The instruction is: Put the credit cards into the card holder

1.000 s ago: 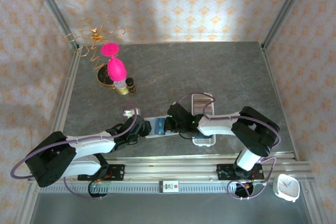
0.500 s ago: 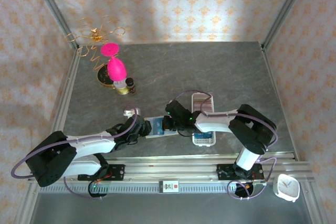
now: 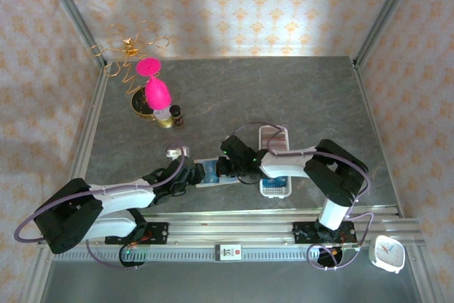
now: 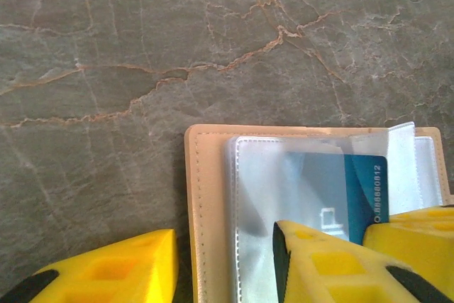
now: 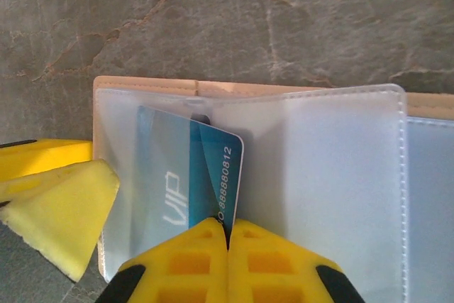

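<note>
The card holder (image 5: 142, 84) is laid open on the grey marbled tabletop (image 4: 142, 47). A blue credit card (image 5: 177, 175) marked VIP is seen partly inside one clear sleeve, its near edge pinched by the closed right gripper (image 5: 228, 235). The left gripper (image 4: 223, 243) is held apart, astride the holder's tan border. A white tray (image 3: 274, 136) is set just right of the holder. Well behind the holder and to its left, a pink ornament (image 3: 156, 91), a gold wire figure (image 3: 131, 46) and a small bottle (image 3: 176, 113) are grouped. The table is enclosed by patterned wallpaper panels (image 3: 234, 5).

The left fingers (image 3: 190, 177) and right fingers (image 3: 225, 169) are both at the card holder (image 3: 206, 174), just left of a white tray (image 3: 276, 188).
</note>
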